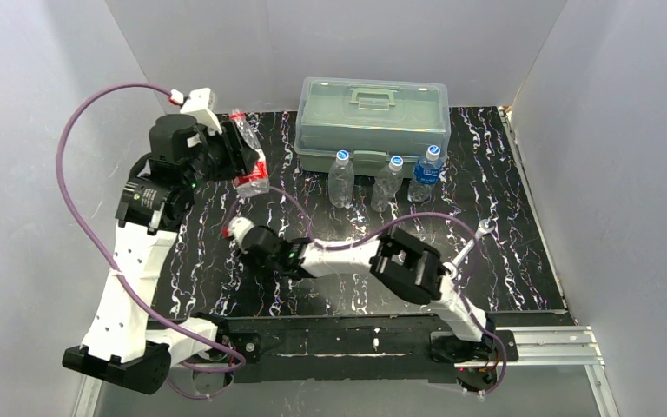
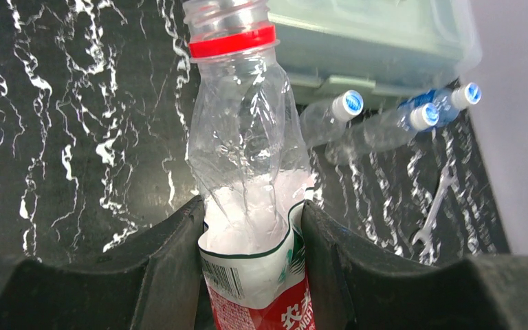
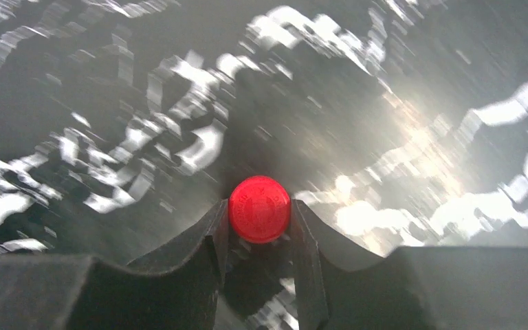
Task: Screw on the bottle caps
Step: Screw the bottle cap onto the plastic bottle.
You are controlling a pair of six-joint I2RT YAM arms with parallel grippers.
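My left gripper (image 2: 254, 210) is shut on the red-label bottle (image 2: 240, 124), gripping it at the label's top edge. The bottle's neck is open, with a red ring (image 2: 232, 40) below the thread. In the top view the left gripper (image 1: 233, 161) holds this bottle (image 1: 250, 161) tilted above the mat's back left. My right gripper (image 3: 259, 206) is shut on the red cap (image 3: 259, 208), pinched between its fingertips over the mat. In the top view the right gripper (image 1: 259, 246) points down at mid-left and the cap shows as a red spot at its fingertips.
Three capped bottles stand before the translucent lidded box (image 1: 372, 122): two plain (image 1: 341, 178) (image 1: 387, 182) and one blue-labelled (image 1: 425, 174). A silver wrench (image 1: 472, 243) lies at the right. Grey walls enclose the black marbled mat (image 1: 521, 217).
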